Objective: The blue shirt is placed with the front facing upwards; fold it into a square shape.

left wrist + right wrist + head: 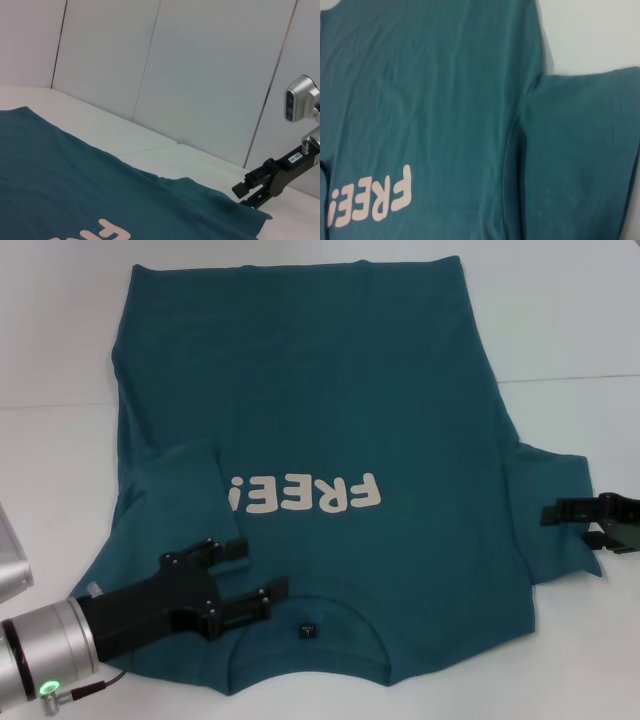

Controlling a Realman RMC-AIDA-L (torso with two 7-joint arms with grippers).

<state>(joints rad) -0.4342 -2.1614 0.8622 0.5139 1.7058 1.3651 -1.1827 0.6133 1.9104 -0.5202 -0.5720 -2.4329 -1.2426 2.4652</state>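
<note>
The blue shirt lies front up on the white table, with its collar and small black label toward me. Its off-white "FREE!" lettering reads upside down. The sleeve on my left is folded inward over the front and reaches the lettering's end. My left gripper hovers open over the shoulder beside the collar, with nothing between its fingers. The sleeve on my right lies spread out flat. My right gripper stands open at that sleeve's outer edge, and the left wrist view shows this right gripper just above the cloth.
Bare white table surrounds the shirt, with a seam line running across it. White wall panels rise behind the table. A pale grey edge shows at the far left.
</note>
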